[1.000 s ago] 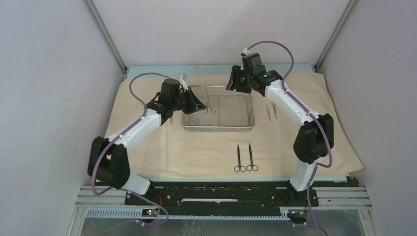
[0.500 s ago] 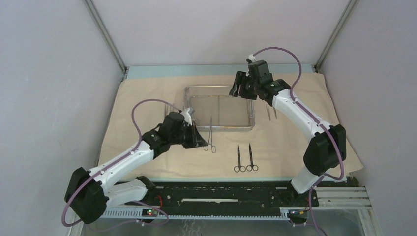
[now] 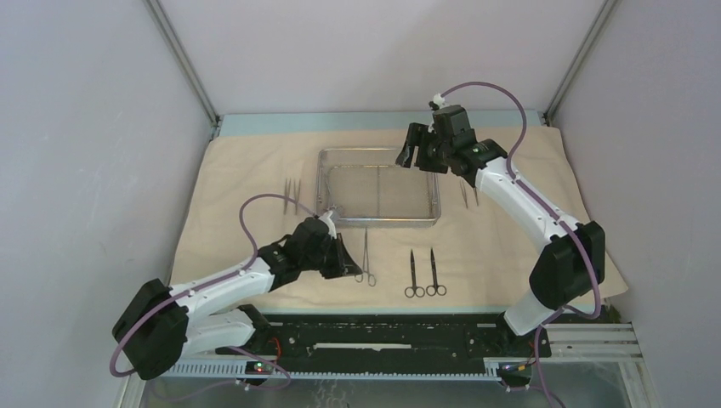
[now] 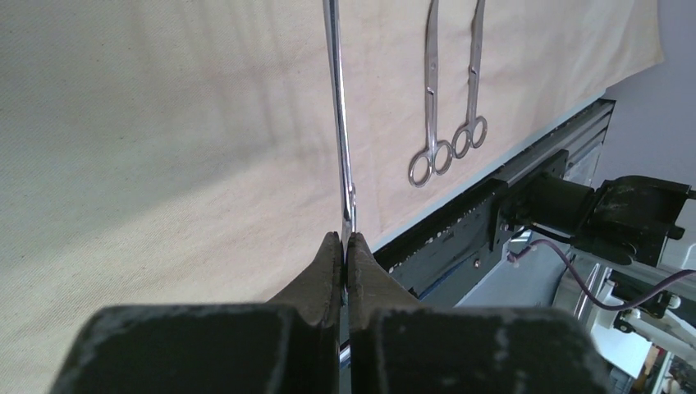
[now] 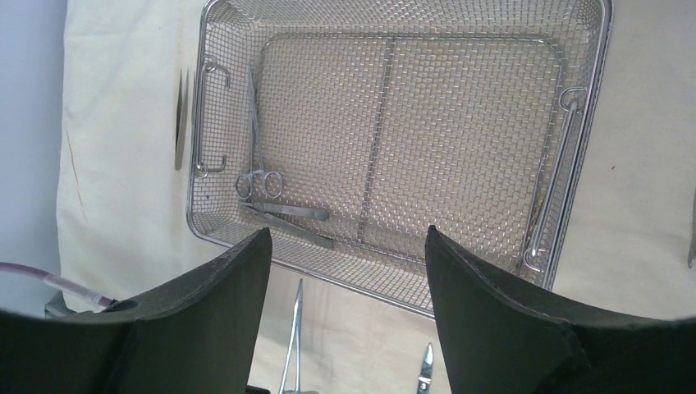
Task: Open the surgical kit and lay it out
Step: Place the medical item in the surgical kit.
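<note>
Inside pale grey walls (image 3: 85,127), on a beige cloth (image 3: 255,170) covering the table: mesh tray (image 3: 378,222) at upper centre beneath the wide-open, empty right gripper (image 3: 411,153). At lower centre, left gripper (image 3: 349,262) pinched shut on a clamp (image 3: 366,251), beside two scissors (image 3: 423,274).

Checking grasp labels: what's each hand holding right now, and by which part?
Left hand is shut on a ring-handled clamp, gripping its shanks near the handle end. Right hand is open, holding nothing.
</note>
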